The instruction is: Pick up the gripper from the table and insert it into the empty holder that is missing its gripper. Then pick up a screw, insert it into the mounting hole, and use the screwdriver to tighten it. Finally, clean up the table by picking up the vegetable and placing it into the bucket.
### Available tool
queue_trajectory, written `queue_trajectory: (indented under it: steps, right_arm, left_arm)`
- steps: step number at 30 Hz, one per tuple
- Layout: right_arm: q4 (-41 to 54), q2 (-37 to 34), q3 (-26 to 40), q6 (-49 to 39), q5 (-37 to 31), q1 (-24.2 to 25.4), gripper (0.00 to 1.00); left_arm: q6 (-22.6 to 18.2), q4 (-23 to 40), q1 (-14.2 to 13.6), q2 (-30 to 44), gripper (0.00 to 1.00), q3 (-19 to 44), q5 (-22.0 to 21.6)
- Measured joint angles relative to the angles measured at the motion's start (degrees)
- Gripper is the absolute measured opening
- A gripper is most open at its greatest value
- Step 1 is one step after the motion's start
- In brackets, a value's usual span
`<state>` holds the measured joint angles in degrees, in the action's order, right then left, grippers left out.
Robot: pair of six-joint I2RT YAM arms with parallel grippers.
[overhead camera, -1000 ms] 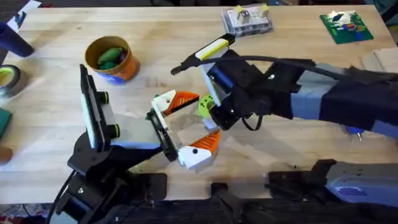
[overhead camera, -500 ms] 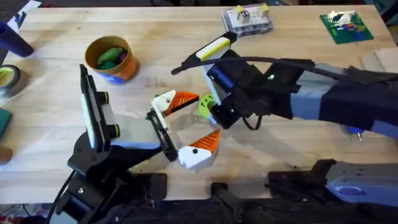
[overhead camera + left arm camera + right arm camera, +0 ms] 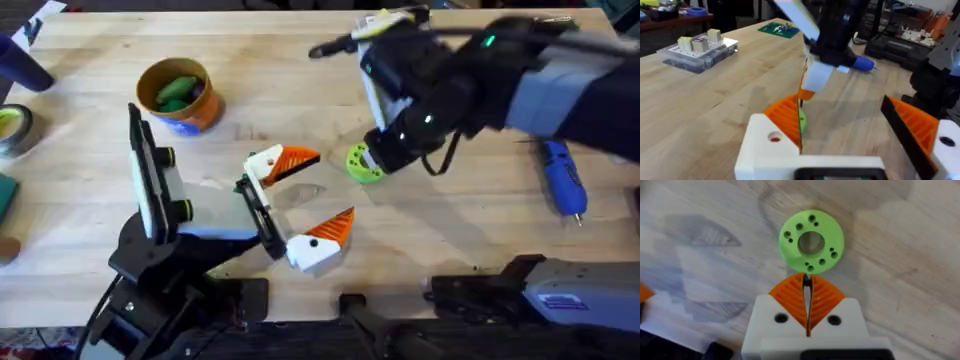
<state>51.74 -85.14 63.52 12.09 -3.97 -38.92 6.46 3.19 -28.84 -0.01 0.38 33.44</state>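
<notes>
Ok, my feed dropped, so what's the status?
Left gripper open, at the table. Right gripper shut, just over green disc. Vegetable in bucket. Screwdriver lying on table.

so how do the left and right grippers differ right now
The left gripper is open, its fingers spread wide; the right gripper is shut, its pads pinching what looks like a small dark screw. The left is held up over the middle of the table; the right hangs over the lime-green disc. Both have white fingers with orange ribbed pads.
</notes>
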Motion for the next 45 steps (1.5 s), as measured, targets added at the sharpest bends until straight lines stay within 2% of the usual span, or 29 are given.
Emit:
queue_trajectory:
  steps: [9, 14, 18, 22, 23, 28, 45]
  right_arm:
    - [11.7, 0.4, 21.1, -1.0, 5.6, -0.1, 0.006]
    - [18.9, -2.4, 34.2, -1.0, 8.9, -0.5, 0.006]
    - [23.0, -7.8, 42.4, -1.0, 10.4, -3.3, 0.006]
    - [24.2, -13.1, 47.0, -1.4, 11.1, -7.3, 0.006]
    - [24.2, -15.6, 48.9, -2.0, 11.4, -10.2, 0.006]
    - [24.1, -16.4, 49.3, -4.1, 13.2, -12.9, 0.006]
    - [24.5, -18.2, 49.8, -8.1, 15.3, -14.6, 0.006]
  left_arm:
    - [0.0, 0.0, 0.0, 0.0, 0.988, 0.0, 0.0]
    - [0.0, 0.0, 0.0, 0.0, 0.988, 0.0, 0.0]
    - [0.0, 0.0, 0.0, 0.0, 0.988, 0.0, 0.0]
    - [0.0, 0.0, 0.0, 0.0, 0.988, 0.0, 0.0]
    - [0.0, 0.0, 0.0, 0.0, 0.988, 0.0, 0.0]
    - [0.0, 0.0, 0.0, 0.0, 0.988, 0.0, 0.0]
    - [0.0, 0.0, 0.0, 0.0, 0.987, 0.0, 0.0]
